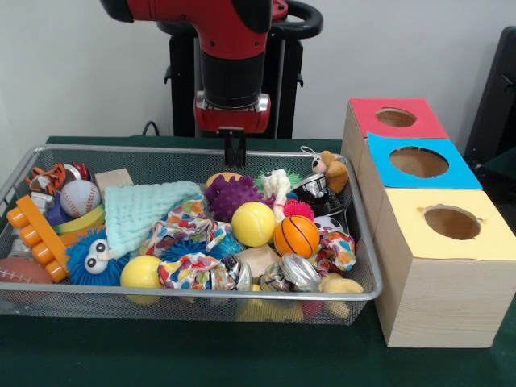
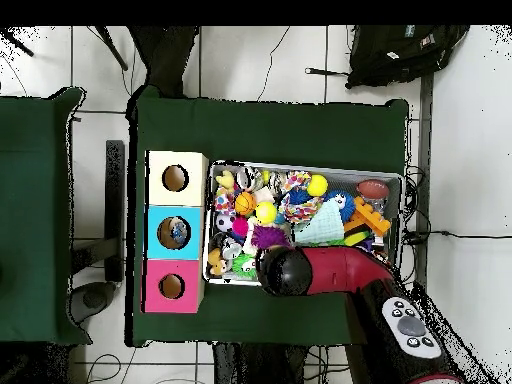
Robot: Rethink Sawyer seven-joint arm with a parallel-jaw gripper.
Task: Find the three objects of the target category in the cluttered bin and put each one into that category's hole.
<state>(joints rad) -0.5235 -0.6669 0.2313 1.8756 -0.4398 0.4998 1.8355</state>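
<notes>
Green cloth covers the table [image 1: 201, 355], and a pale wall stands behind the robot. On the cloth sits the bin [image 1: 48, 300], a shallow wire-mesh basket with a metal rim, heaped with toys. Counted from the front: two yellow balls, one [image 1: 253, 223] near the middle and one [image 1: 141, 272] at the near left; one small basketball [image 1: 297, 235]; one baseball [image 1: 79, 197] at the far left; one purple spiky toy [image 1: 230, 194]; one blue fuzzy creature with big eyes [image 1: 93, 257]; one mint-green cloth [image 1: 145, 210]; one orange toy block [image 1: 36, 238]; one brown football [image 1: 20, 274] at the near left corner; one plush bear [image 1: 332, 170] at the far right corner. No clear plastic bottle can be made out in the heap in either view.

To the right of the bin stands a pale wooden box [image 1: 435, 298] with three square panels, each with one round hole: the red panel [image 1: 395, 118] farthest, the blue panel with the hole [image 1: 418, 162] in the middle, the yellow panel [image 1: 451, 222] nearest. In the overhead view something lies inside the blue hole [image 2: 175, 232], though what it is cannot be told.

One red and black arm [image 1: 234, 48] comes down over the far rim of the bin. Its gripper [image 1: 235, 151] hangs just above the purple toy, holding nothing; the two dark fingers hang so close together that whether they are parted or closed cannot be told.
</notes>
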